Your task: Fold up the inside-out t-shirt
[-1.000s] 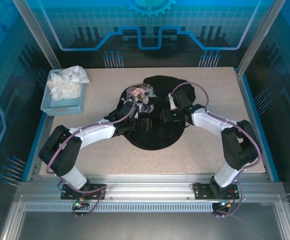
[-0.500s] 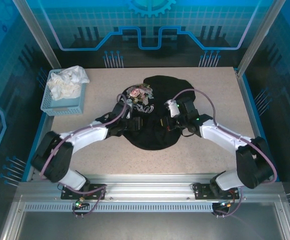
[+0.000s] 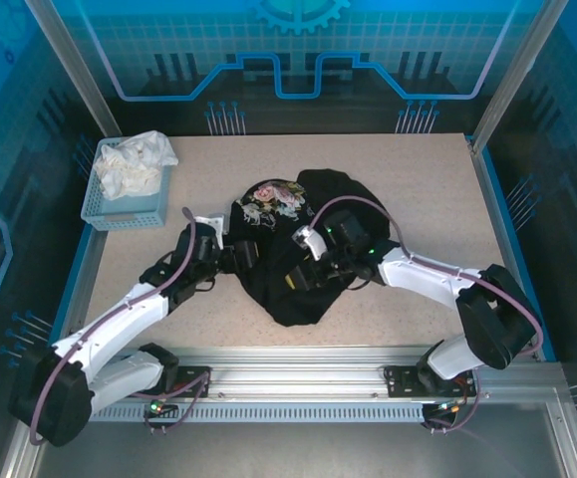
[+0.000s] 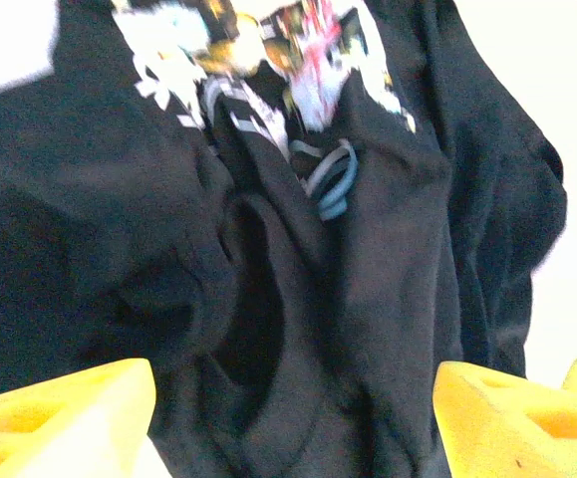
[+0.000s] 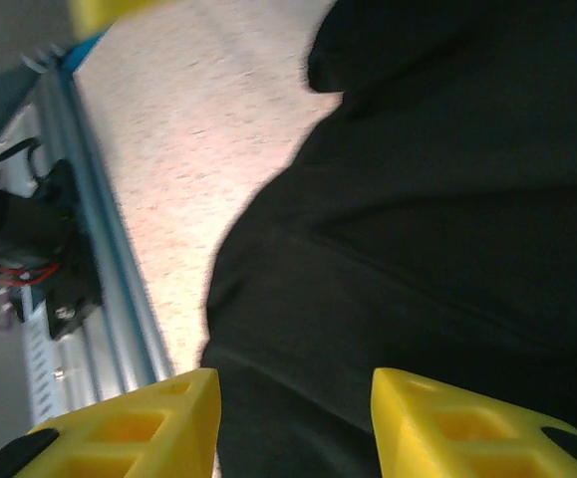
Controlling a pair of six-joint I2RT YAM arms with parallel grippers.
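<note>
Folding has not yet produced a flat layer. The large black soft-fabric t-shirt [image 3: 298,304] lies as a crumpled heap on the speckled beige surface [image 3: 418,179], about midway between the surface's left and right edges. Its pink-and-white printed graphic [image 3: 273,194] faces up at the far left of the heap. The heap's long axis runs roughly from the far side toward the arm bases.

**Left jaws.** The left wrist view shows the two yellow fingertip pads [image 4: 64,413] set wide apart, open and gripping nothing. The t-shirt [image 4: 388,259] lies straight ahead of them, with the graphic [image 4: 268,50] on its far side. In the top view these jaws sit at the heap's left border, about halfway along its length.

**Right jaws.** The yellow pads [image 5: 134,428] stand apart, so the jaws are open. Black cloth [image 5: 447,199] spans the gap ahead of them, and its curved edge meets the surface [image 5: 168,149] to one side. It cannot be told whether the pads touch the fabric. In the top view these jaws are over the middle of the heap, so the right arm is the nearer one.

**Next move (judgement).** The heap probably needs spreading across its long axis, with each arm taking the edge on its own side.

A light blue plastic basket [image 3: 129,211] holding white cloth [image 3: 137,161] stands well apart at the far left.
</note>
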